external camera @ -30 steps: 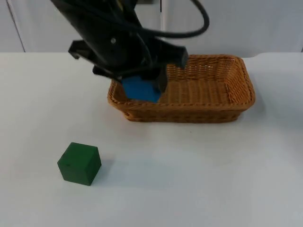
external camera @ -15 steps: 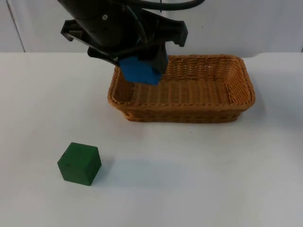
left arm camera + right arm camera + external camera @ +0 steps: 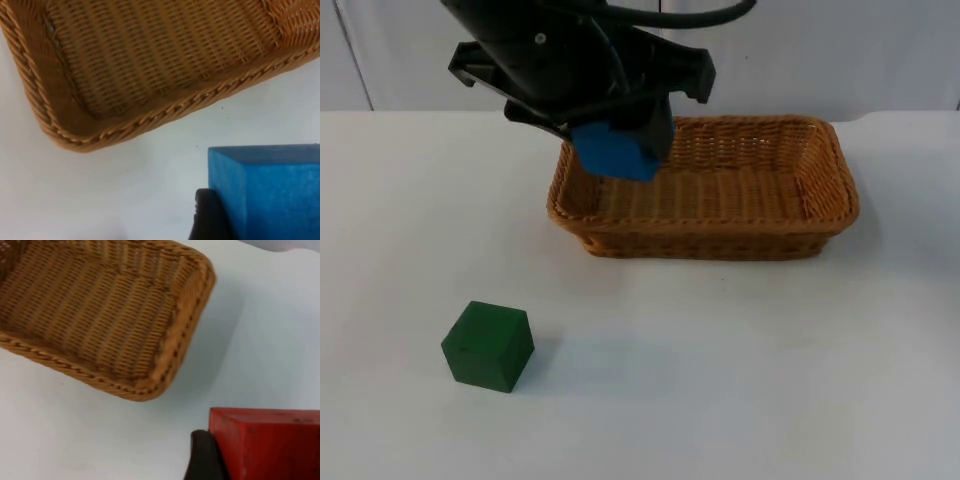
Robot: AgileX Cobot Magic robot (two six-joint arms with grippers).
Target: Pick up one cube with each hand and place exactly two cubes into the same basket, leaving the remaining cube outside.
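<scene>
- Left gripper [image 3: 620, 150]: closed on the blue cube [image 3: 616, 150], held in the air over the table in front of the basket [image 3: 825, 215]. Its wrist view confirms the hold, with a black fingertip [image 3: 207, 217] pressed against the blue cube's side.
- Change: 1 second ago the blue cube was already held in the air, slightly lower. It has since risen a little, and it has barely shifted over the last half second.
- Finding: the blue cube was not released. The basket floor, where visible, holds 0 cubes.
- Right gripper [image 3: 240, 460]: its wrist view shows a fingertip against a red cube [image 3: 265, 442], so it is judged to be gripping that cube, above the table beside the basket's end.
- Green cube [image 3: 488, 345]: resting on the table, well apart from the basket, position unchanged.
- Assessment: both arms carry 1 cube each, so the pick stage looks complete. Both placements remain outstanding. The green cube is the likely leftover.
- Risk: the blue cube hangs in front of the rim, so a drop there could land on the table.
</scene>
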